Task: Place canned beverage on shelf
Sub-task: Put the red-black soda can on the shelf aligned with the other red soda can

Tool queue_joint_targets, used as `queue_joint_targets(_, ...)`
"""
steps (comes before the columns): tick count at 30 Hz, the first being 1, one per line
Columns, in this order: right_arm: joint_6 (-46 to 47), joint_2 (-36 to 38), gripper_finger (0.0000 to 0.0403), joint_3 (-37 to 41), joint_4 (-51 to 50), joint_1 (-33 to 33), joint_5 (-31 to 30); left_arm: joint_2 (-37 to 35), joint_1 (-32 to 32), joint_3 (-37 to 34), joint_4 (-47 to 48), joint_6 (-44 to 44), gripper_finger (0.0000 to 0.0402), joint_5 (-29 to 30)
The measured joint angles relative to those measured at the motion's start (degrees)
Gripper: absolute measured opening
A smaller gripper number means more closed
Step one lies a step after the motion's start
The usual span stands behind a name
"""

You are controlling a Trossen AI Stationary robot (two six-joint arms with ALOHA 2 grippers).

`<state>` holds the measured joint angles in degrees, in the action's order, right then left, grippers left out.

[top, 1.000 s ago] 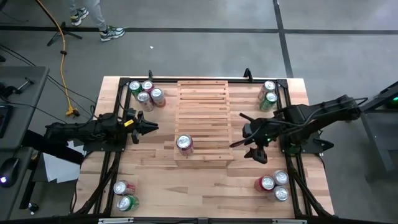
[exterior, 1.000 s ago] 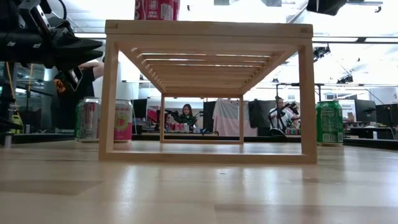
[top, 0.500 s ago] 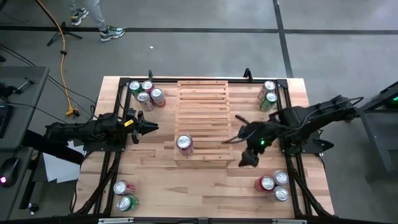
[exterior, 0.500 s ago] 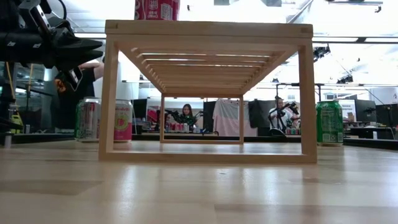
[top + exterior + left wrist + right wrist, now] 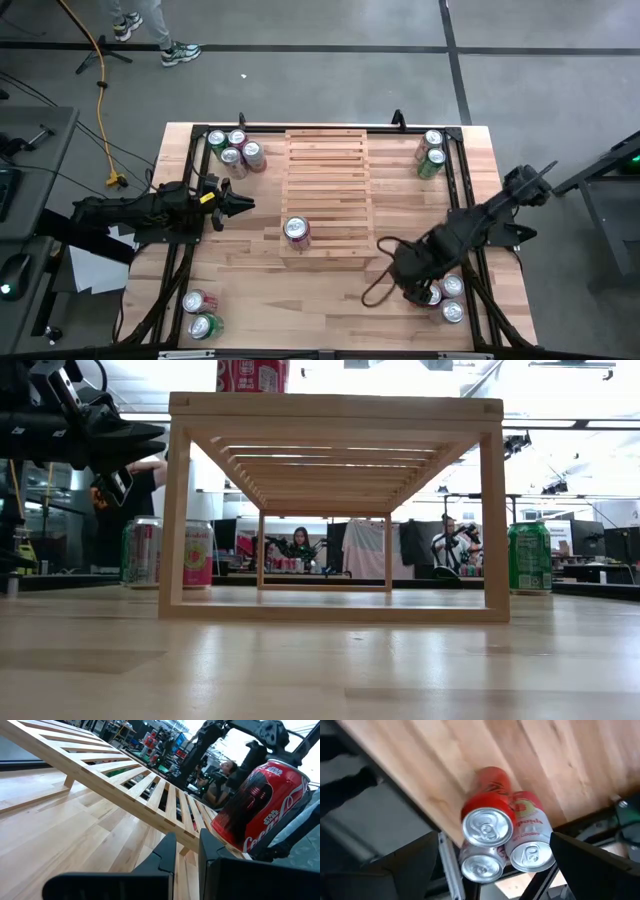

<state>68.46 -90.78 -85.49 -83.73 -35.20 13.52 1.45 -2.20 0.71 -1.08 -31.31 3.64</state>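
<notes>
— Where is the shelf [image 5: 328, 195], and does it hold anything?

— In the high view it fills the middle of the table [image 5: 260, 290], a pale rack of slats. One red can [image 5: 296, 232] stands at its lower left corner in that frame. The low view catches the bottom of that can at the top edge, left of centre, on the shelf's top board. The left wrist view shows it large at the right of the frame, red with white script, on the slats.

— And the right gripper [image 5: 418, 288]?

— Lower right of the high view, over the cluster of three cans [image 5: 441, 295] near the table's lower right corner. Its fingers [image 5: 590, 867] stand spread wide: in the right wrist view they sit at the two lower sides of the frame, with the three can tops between them and below, untouched. Nothing is in its grasp.

— The left gripper [image 5: 240, 205]?

— Left of the shelf in the high view, at mid-height, pointing at it. Its fingers [image 5: 167, 852] are pressed together, empty.

— Other cans?

— Four cans [image 5: 234, 149] at the upper left of the table, two cans [image 5: 431, 153] at the upper right, another pair [image 5: 200, 314] at the lower left. In the low view, people sit far behind the shelf.
</notes>
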Motion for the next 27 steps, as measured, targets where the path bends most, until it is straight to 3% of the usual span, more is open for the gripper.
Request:
queue_joint_targets(3, 5.6, -1.6, 0.0369, 0.0, -0.3, -3.0, -3.0, 0.0, 0.0, 0.0, 0.0, 0.0, 0.0001, 0.0)
queue_joint_targets(10, 10.8, -6.0, 0.0369, 0.1, -1.0, -6.9, -3.4, 0.0, 0.0, 0.0, 0.0, 0.0, 0.0001, 0.0)
queue_joint_targets(27, 5.6, -15.8, 0.0369, 0.1, -0.6, -7.7, -0.9, 0.0, 0.0, 0.0, 0.0, 0.0, 0.0001, 0.0)
